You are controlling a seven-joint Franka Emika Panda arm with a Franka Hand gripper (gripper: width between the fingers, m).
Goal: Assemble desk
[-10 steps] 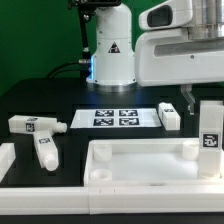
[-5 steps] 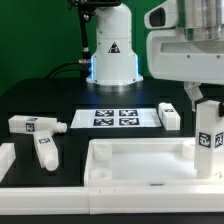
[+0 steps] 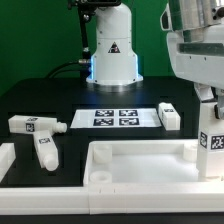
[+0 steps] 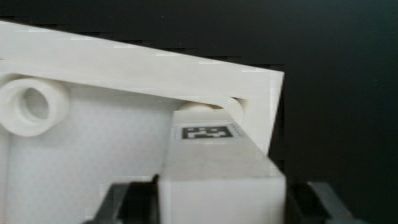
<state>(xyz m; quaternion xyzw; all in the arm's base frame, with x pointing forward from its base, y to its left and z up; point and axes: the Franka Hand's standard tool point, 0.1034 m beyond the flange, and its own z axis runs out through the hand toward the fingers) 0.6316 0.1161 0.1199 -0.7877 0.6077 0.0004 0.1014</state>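
**Gripper** [image 4: 217, 203]: hangs straight down from the arm [image 3: 195, 45] at the exterior view's right edge. The fingers [image 4: 130, 203] flank the upright leg [image 4: 222, 165], one on each side. They clamp it.

**Upright leg:** stands at the tabletop [image 3: 140, 165] corner on the exterior view's right, its tag facing that camera.

**Tabletop:** lies flat on the black table [image 3: 40, 100].

**Other legs:** first loose leg [image 3: 35, 126] and second loose leg [image 3: 45, 152] lie at the exterior view's left. The third loose leg [image 3: 170, 116] lies just beside the marker board [image 3: 115, 117].
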